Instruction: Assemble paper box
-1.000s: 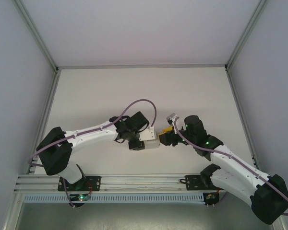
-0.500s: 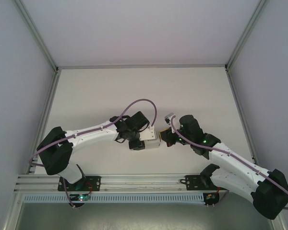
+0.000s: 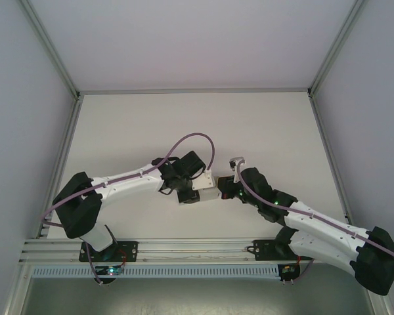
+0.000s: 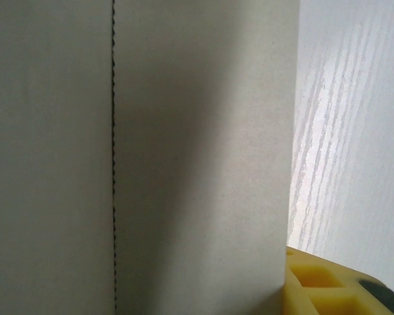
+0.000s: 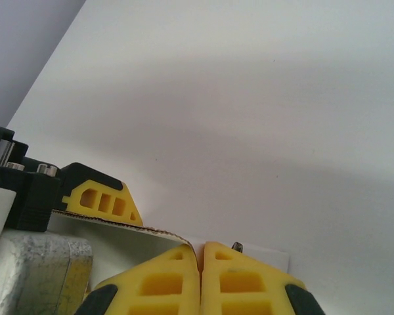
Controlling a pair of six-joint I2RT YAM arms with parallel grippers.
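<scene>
**Clerk:** Nearest entry, please.

**Checker:** Aluminium rail [image 3: 184, 248] along the near edge, both arm bases bolted to it. Left arm carries a purple cable [image 3: 198, 139] looping above its wrist.

**Clerk:** Next out?

**Checker:** Left claw [image 3: 198, 191], mid-surface, reaching rightward. Jaws pinching the paper box [image 4: 184, 164]. One yellow finger [image 5: 102, 200] lies on a panel edge, seen from the right wrist.

**Clerk:** The box itself?

**Checker:** White paperboard, held between the two claws and close against the left wrist camera. Two panels meet at a perforated crease. From above it reads as a small block, not a flat sheet.

**Clerk:** Right claw?

**Checker:** Right claw [image 5: 201, 252], yellow fingers pressed together, tips at the box's rough-cut edge. Whether any paperboard is nipped between them, I cannot tell.

**Clerk:** Beyond that?

**Checker:** White wood-grain surface [image 3: 184, 125], then the enclosure walls.

**Clerk:** Progress?

**Checker:** Judged partway. Main folds look raised, and the body has taken shape. Remaining, most likely: closing and tucking flaps on the right claw's side. How many flaps are already seated is hidden.
</scene>
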